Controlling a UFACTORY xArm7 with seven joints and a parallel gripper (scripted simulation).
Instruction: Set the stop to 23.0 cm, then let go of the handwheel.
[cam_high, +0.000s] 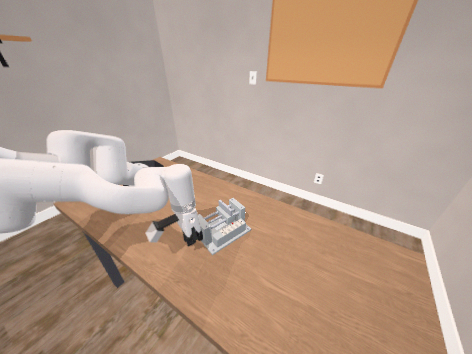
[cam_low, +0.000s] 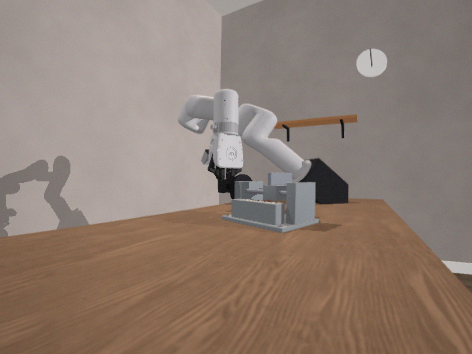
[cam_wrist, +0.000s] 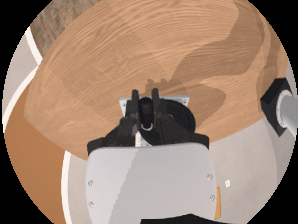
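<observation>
Pointing level from the upright handwheel (cam_high: 200, 233) (cam_low: 244, 178) (cam_wrist: 186, 118), its handle (cam_wrist: 146, 107) sits gripped

Smooth brown wood-grain tabletop (cam_high: 300, 270) (cam_low: 225, 280) (cam_wrist: 125, 50); glossy white arm (cam_high: 120, 192) (cam_low: 257, 125).

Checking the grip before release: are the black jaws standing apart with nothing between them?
No, the black jaws close on the black handle of the dark round handwheel.
</observation>
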